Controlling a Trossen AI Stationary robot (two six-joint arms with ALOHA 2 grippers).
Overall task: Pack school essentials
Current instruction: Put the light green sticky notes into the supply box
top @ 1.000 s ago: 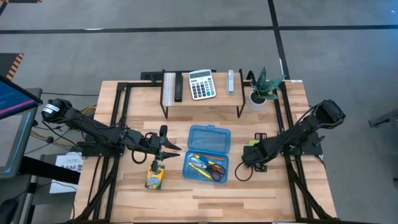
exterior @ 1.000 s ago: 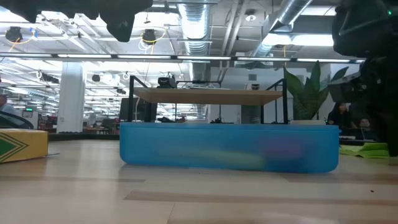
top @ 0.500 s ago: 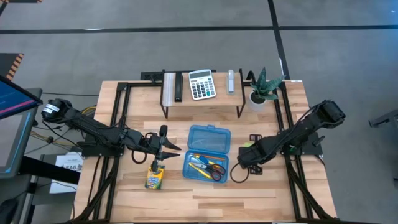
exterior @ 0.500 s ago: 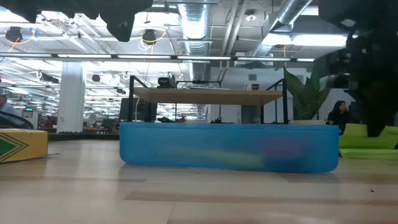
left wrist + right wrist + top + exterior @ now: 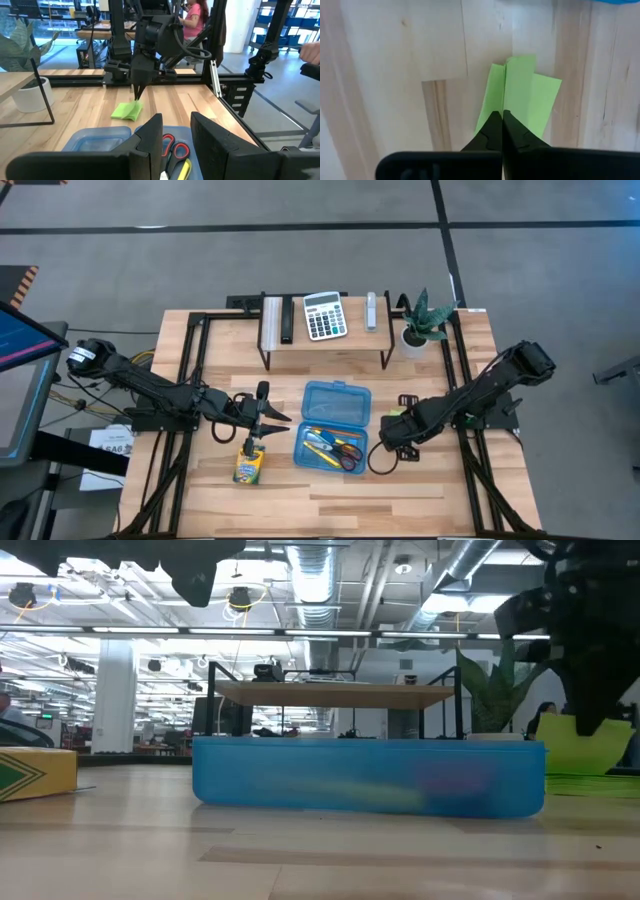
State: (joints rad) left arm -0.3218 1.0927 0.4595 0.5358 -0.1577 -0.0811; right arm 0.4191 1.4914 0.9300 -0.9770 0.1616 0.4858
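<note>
An open blue case [image 5: 335, 423] [image 5: 370, 775] rests on the table's middle with red-handled scissors [image 5: 348, 455] [image 5: 173, 146] and yellow and orange pencils [image 5: 320, 442] inside. The crayon box [image 5: 249, 466] [image 5: 35, 775] lies flat to its left. My left gripper [image 5: 262, 418] [image 5: 177, 142] hovers open at the crayon box's far end. My right gripper [image 5: 392, 426] [image 5: 502, 127] [image 5: 137, 91], right of the case, is shut on the lime-green sticky-note pad [image 5: 517, 92] [image 5: 127, 111] [image 5: 590, 745]. The tiny blue piece is out of view. My right gripper pinches the sticky-note pad at one edge [image 5: 504, 111] between its two shut fingers, coming from above and pointing down. Several sheets fan out on both sides of the fingertips. The pad lies on the table, with only its top lifted by the fingers [image 5: 136, 89].
A raised shelf [image 5: 325, 340] at the far side carries a grey-white calculator [image 5: 325, 315] and small items. A potted plant [image 5: 420, 323] [image 5: 27, 75] stands right of it. Bare wood lies along the near edge. A person sits beyond the table in the left wrist view.
My right gripper has moved toward the table's left, closer to the blue case, and risen. Only the top of the sticky-note pad has come up with it; the rest still lies on the table.
</note>
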